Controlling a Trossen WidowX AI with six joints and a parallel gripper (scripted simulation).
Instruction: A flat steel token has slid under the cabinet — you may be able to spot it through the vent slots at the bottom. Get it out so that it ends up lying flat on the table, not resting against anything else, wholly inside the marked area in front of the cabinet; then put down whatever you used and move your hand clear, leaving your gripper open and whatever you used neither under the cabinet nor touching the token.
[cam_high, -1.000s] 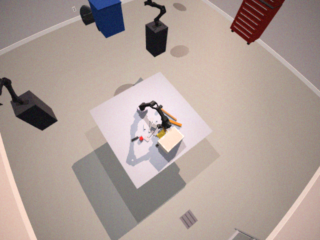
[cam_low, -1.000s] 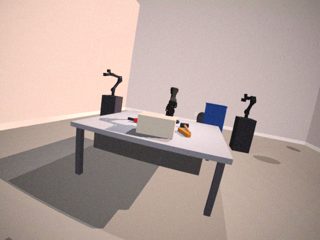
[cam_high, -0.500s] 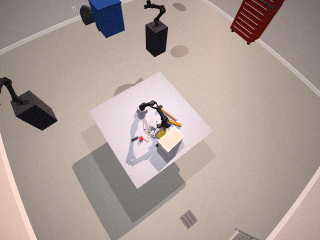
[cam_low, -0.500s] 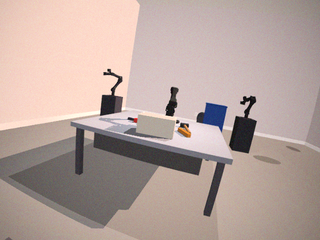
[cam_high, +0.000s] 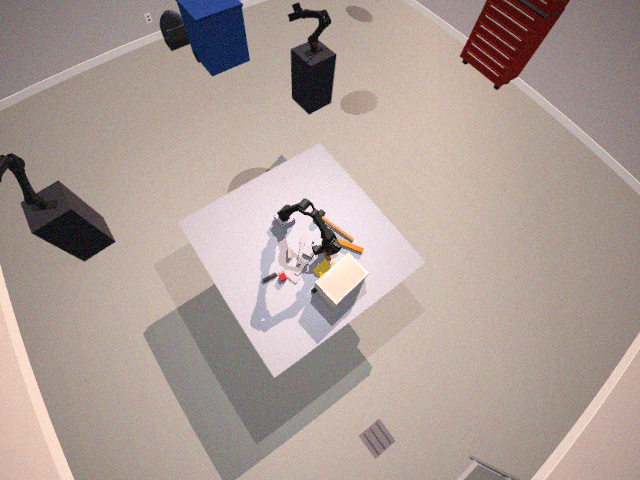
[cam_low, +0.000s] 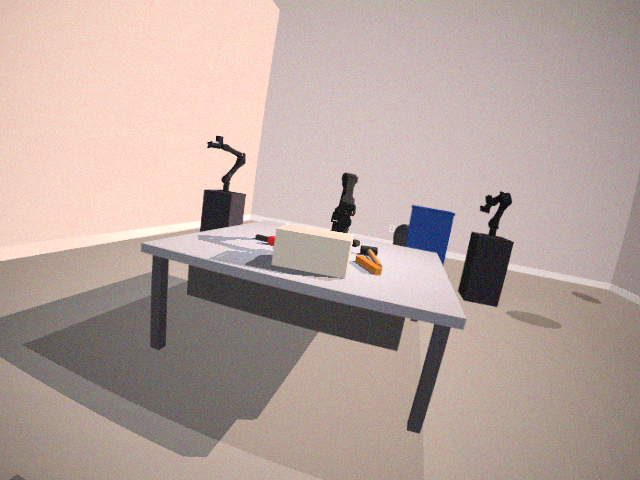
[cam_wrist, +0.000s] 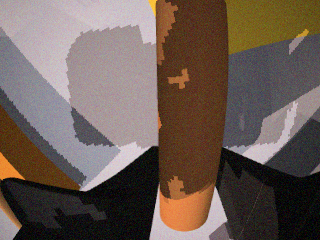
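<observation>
Handle clamped for reach, token out of sight
Nearest, the gripper (cam_high: 324, 253) (cam_low: 340, 227) (cam_wrist: 189, 150) has its fingers closed firmly on an orange-brown handle (cam_high: 326, 255) (cam_wrist: 192, 100), whose length ahead of the fingers presumably lends reach under a low gap. Beyond lies a yellow patch (cam_high: 321, 267) (cam_wrist: 270, 22), likely the marked area, placed before the cream cabinet (cam_high: 341, 279) (cam_low: 310, 253) to receive the token. The token itself shows nowhere; whether it remains beneath the cabinet, I cannot tell
</observation>
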